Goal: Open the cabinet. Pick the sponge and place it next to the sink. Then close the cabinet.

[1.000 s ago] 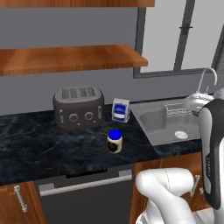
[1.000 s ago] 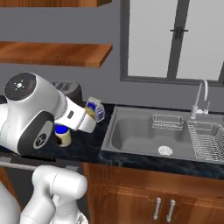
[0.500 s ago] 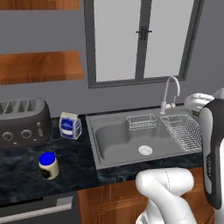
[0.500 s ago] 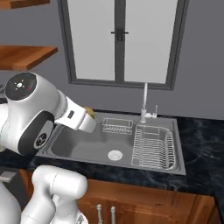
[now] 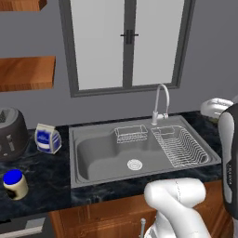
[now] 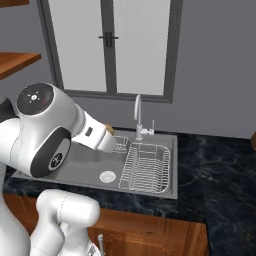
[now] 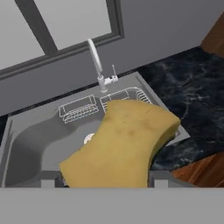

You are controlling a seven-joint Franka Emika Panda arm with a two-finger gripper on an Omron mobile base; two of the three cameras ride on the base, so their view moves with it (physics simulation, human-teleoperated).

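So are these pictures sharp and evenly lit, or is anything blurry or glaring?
Left base view: flat, even light, soft shading inside the sink, no glare. Right base view: crisp, faucet clearly outlined. Hand view: sponge looms large and slightly soft, its texture smeared, in front of the sink.

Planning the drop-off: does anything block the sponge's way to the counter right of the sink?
Nothing visible does. The pincer holds the sponge above the sink, and the dark counter to its right lies bare.
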